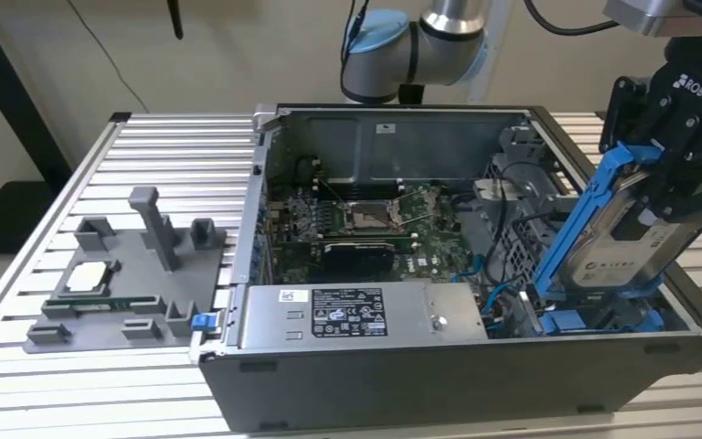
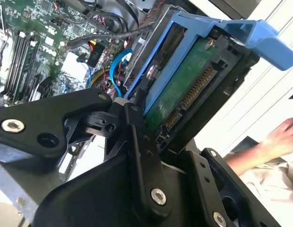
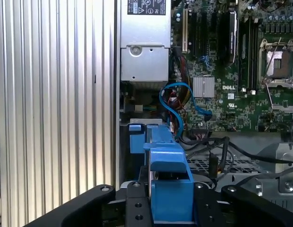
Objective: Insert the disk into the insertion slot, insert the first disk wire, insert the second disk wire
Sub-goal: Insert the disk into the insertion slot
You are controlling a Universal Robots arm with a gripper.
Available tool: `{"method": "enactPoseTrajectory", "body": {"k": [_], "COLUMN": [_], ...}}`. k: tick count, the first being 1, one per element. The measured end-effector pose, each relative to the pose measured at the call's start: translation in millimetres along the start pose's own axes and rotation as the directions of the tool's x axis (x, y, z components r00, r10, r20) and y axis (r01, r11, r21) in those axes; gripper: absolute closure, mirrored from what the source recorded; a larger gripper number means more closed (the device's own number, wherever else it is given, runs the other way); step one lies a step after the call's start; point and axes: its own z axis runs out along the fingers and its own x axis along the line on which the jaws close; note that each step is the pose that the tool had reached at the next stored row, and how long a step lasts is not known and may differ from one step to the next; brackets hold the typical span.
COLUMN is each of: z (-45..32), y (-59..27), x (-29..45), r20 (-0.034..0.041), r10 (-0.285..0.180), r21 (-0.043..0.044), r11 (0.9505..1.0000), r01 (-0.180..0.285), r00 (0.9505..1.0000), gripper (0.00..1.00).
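- Between the jaws, which clamp its upper end, the flat silver-grey disk [image 1: 632, 251] in its bright blue plastic carrier [image 1: 578, 230] stands steeply tilted.
- Below the jaws, its lower end reaches the blue-railed grey metal insertion slot [image 1: 601, 322].

The jaws are closed on the upper part of the disk [image 1: 629, 245], which hangs tilted in its blue frame [image 1: 574, 224], its lower end down inside the open computer case [image 1: 449, 384]. Below the jaws, at the foot of the disk, lies the slot [image 1: 595, 322] with its blue rails. The silver power box [image 1: 364, 315] and the green board [image 1: 364, 215] sit well to the exterior view's left of the jaws. Farthest from the jaws, a grey tray [image 1: 139, 283] rests on the slatted bench [image 1: 156, 137], carrying a chip [image 1: 89, 274] and a memory stick [image 1: 101, 304].
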Motion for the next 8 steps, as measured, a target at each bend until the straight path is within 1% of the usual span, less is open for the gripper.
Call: {"method": "enactPoseTrajectory", "body": {"k": [8], "z": [1.0], "y": [-0.2], "x": [0.9], "r20": [0.0002], "r10": [0.0], "r21": [-0.0001], "r11": [1.0], "r01": [0.0], "r00": [1.0], "gripper": [1.0]}}
